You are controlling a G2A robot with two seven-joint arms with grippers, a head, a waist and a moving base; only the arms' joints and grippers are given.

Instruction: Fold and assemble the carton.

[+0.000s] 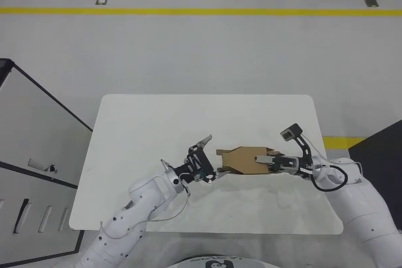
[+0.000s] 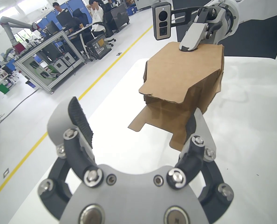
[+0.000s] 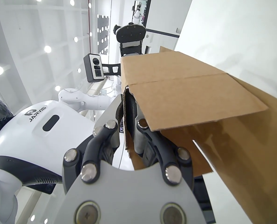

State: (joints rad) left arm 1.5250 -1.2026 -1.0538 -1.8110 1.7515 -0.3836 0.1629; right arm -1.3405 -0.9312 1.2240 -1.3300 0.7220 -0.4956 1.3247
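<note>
At the bottom of the left wrist view the left gripper [image 2: 136, 108] stands wide open, gripping nothing, close before the near flaps of the brown cardboard carton [image 2: 185, 75]; the carton is held mid-frame above the white table [image 2: 245, 122]; at its far upper edge the right gripper [image 3: 129, 121] is clamped tight on one wall. I judge the job partway; the sleeve is opened up into a box shape, but the near end flaps hang unfolded and untucked.

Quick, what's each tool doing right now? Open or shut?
Left tool: open, holding nothing.
Right tool: shut on the carton wall.
</note>
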